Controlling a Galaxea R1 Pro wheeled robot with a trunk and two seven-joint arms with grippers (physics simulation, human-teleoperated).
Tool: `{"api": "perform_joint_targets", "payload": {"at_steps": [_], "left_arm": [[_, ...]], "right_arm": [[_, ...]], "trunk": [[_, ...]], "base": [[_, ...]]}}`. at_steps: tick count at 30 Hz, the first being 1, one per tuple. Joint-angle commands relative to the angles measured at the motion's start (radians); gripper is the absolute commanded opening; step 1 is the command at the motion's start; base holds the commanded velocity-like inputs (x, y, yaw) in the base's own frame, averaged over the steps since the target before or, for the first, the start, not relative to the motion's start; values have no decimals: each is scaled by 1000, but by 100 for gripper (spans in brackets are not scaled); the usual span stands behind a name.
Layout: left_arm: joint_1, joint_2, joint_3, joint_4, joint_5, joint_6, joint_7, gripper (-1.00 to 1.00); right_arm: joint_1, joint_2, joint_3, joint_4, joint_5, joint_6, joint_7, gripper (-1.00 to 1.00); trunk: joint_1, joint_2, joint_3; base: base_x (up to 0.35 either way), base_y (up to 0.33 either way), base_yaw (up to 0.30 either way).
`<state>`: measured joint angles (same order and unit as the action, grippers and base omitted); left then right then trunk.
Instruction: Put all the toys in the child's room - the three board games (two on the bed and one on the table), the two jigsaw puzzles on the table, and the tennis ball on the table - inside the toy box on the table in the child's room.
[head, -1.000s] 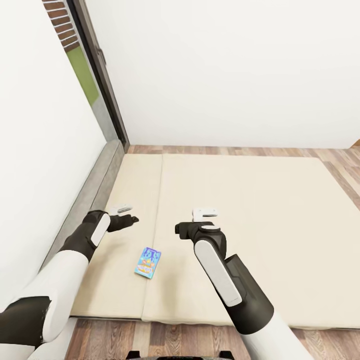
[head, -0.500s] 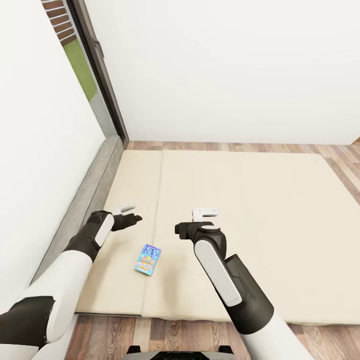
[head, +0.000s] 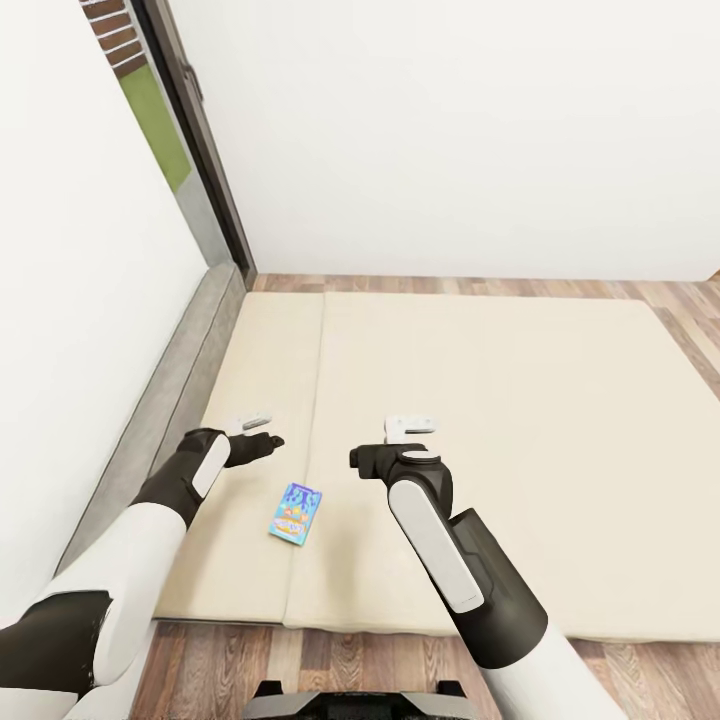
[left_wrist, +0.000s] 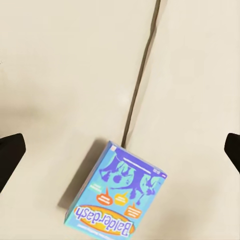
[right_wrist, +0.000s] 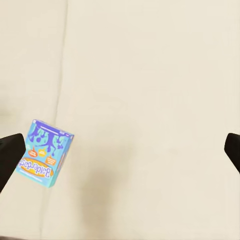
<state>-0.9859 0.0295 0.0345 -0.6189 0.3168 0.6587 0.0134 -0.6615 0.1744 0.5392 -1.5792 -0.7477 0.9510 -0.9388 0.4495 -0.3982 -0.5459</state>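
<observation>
Sensibly, the left gripper (head: 258, 428), fingers spread wide and empty, should drop straight over the small blue board game (head: 296, 513) beside the bed (head: 520, 400) seam, closing across its narrow sides.

The bed (head: 480, 440) is plain cream-beige with a darker lengthwise seam. The small board game (head: 296, 514) is bright blue, printed with purple cartoon figures, orange and yellow shapes, and blue "Balderdash" lettering. The floor (head: 340, 665) is brown wood plank; the walls (head: 450, 130) are white.
</observation>
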Motion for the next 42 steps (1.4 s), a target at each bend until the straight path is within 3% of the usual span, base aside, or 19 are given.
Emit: {"api": "perform_joint_targets", "payload": {"at_steps": [1,42], "left_arm": [[0,0,2,0,5,4,1,100],[4,-19,2,2,8,-52,0,100]], "right_arm": [[-1,0,1,-1,-9,5,-10,100],[0,0,1,-1,-10,7,-9,100]], "trunk": [[0,-2,-3],[0,-2,-71]], "base": [[0,0,0],[0,0,0]]}}
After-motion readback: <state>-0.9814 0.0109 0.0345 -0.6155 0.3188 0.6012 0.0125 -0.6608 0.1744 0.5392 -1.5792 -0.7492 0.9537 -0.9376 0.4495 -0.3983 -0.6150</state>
